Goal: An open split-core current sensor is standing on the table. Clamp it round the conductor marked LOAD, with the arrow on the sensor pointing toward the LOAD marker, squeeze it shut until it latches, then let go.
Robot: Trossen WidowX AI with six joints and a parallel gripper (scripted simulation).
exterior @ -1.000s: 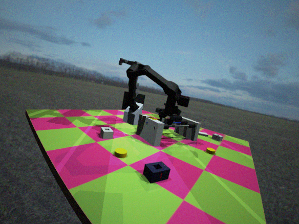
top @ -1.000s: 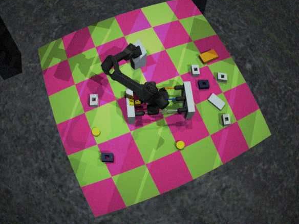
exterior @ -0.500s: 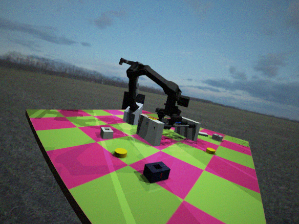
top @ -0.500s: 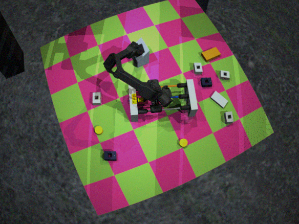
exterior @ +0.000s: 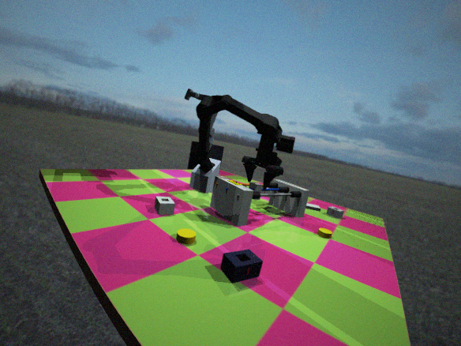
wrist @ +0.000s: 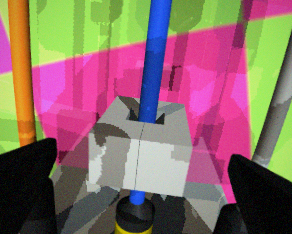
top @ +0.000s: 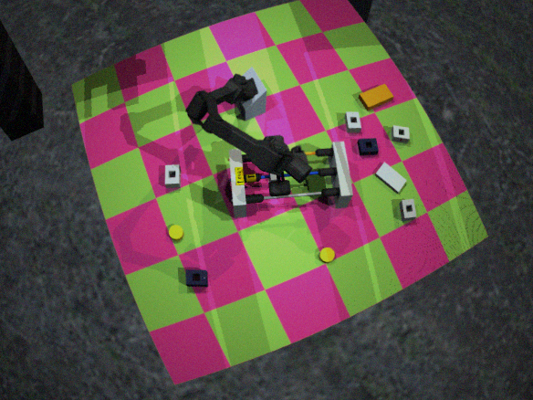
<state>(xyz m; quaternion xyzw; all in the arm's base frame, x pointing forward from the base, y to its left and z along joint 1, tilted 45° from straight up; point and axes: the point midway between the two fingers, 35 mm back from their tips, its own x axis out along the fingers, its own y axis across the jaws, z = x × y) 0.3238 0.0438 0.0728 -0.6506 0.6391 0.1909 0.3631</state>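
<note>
Apparently, the sensor (wrist: pixel 140 162) sits between the open gripper's (wrist: pixel 141 156) (exterior: pixel 258 182) fingers, untouched.

Stands tall on the upper arm (top: pixel 224 95) (exterior: pixel 205 134), and bends at the elbow (top: pixel 198 106) (exterior: pixel 211 104) up high. Slopes down and out along the long black forearm (top: pixel 242 139) (exterior: pixel 246 110). Turns down at the wrist (top: pixel 271 152) (exterior: pixel 270 134), and points the end effector (top: pixel 277 166) (exterior: pixel 259 184) (wrist: pixel 144 154) at the ground. Holds both dark fingers (top: pixel 279 187) (exterior: pixel 270 178) wide open, one on each side, well apart, with tips down low.
</note>
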